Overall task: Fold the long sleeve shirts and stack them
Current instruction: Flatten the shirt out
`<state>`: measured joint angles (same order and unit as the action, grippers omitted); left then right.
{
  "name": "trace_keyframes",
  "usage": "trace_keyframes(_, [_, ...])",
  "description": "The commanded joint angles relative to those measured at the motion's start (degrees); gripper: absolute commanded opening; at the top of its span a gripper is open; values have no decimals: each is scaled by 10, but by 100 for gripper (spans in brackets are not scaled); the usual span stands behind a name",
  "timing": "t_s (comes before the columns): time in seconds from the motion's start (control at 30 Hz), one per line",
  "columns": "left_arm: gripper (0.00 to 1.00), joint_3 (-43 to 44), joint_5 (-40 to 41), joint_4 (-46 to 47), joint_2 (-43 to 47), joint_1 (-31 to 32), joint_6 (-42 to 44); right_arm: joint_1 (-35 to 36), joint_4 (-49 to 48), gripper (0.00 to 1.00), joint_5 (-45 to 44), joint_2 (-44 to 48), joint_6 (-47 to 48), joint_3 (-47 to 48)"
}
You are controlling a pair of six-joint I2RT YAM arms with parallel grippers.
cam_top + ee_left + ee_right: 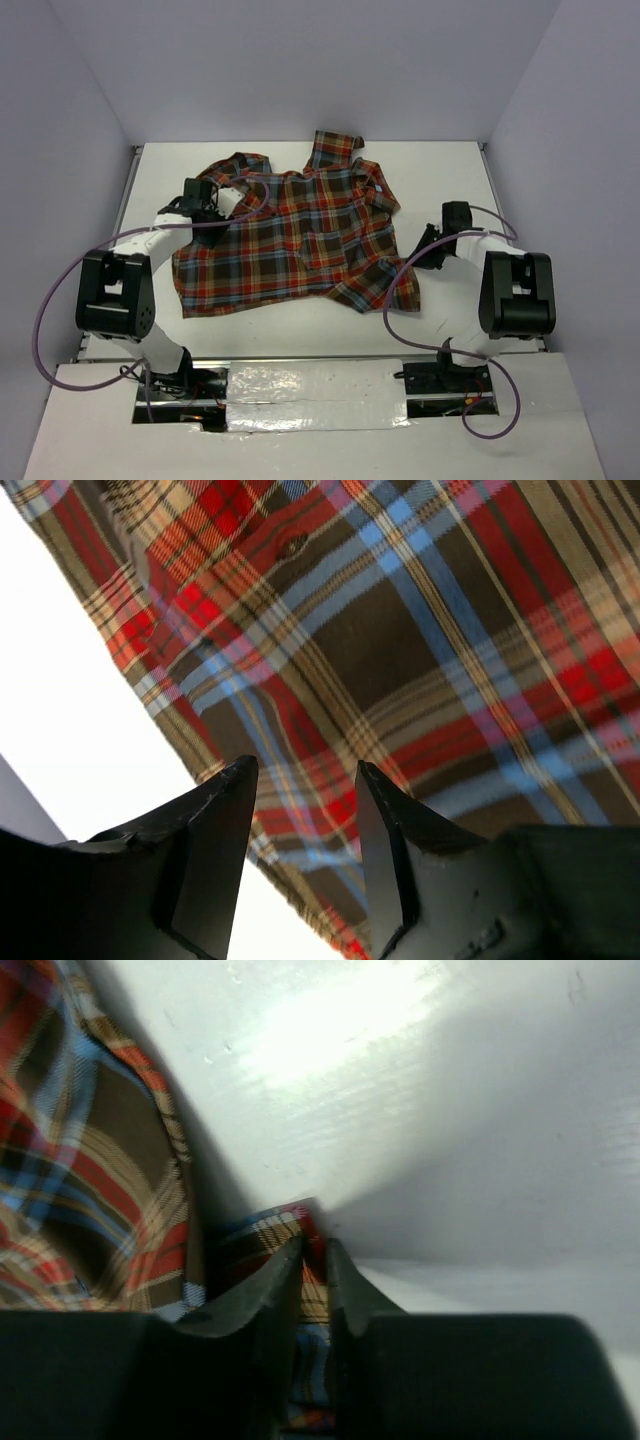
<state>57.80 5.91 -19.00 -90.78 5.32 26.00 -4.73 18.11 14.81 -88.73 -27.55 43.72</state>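
**Risks.** The right claw (313, 1260) is pressed almost together on a thin fold at the right edge of the red-orange, dark brown and light blue plaid flannel shirt (300, 240). Only a narrow bite is held. If the fold is drawn across, it is judged that the cloth could slip out and fall short. A single layer could also be carried alone, which would leave a skewed crease.

The left claw (305, 840) is spread and nothing is held in it. The fabric under it is unrestrained, so the whole garment could be dragged over the smooth white tabletop (450, 170) instead of being folded. Whether the left fingertips touch the cloth cannot be told.

**Position of the shirt.** The shirt is laid unfolded and rumpled in the middle of the tabletop. The collar is toward the right side and the chest pocket faces up.

**Arm pose.** The left arm is reached forward and inward, and its claw is set low over the shirt's far-left hem area. The right arm is bent at the elbow, and its claw is held down at the tabletop against the shirt's right edge.
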Motion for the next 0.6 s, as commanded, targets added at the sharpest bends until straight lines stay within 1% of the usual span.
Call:
trace_keyframes(0.0, [56,15,20,46,-31,6,-27,9,10,18,-24,-6,-1,-14])
trace_keyframes(0.07, [56,23,32,57,-58,6,-25,10,35,2,-19,21,5,-28])
trace_keyframes(0.1, [55,34,44,60,-68,5,-26,10,52,0,-8,62,6,-47])
trace_keyframes(0.17, [55,49,53,62,-93,3,-31,8,82,0,-21,117,2,-56])
trace_keyframes(0.2, [54,63,59,63,-101,2,-39,6,98,0,-39,188,0,-60])
trace_keyframes(0.23, [54,70,60,63,-117,0,-44,4,133,0,-47,229,-11,-61])
trace_keyframes(0.27, [54,75,64,64,-124,0,-48,3,154,0,-53,307,-16,-59])
trace_keyframes(0.3, [53,86,73,65,-131,-1,-53,2,196,0,-60,342,-22,-57])
trace_keyframes(0.33, [53,90,81,67,-137,-2,-56,2,213,0,-60,376,-31,-56])
trace_keyframes(0.37, [53,92,85,70,-147,-3,-59,2,230,0,-56,431,-45,-57])
trace_keyframes(0.47, [52,90,89,74,-150,-8,-67,1,305,0,-22,489,-57,-53])
trace_keyframes(0.53, [52,86,88,77,-145,-8,-60,1,336,0,12,499,-54,-41])
trace_keyframes(0.57, [52,84,88,80,-142,-8,-50,1,371,0,15,509,-50,-17])
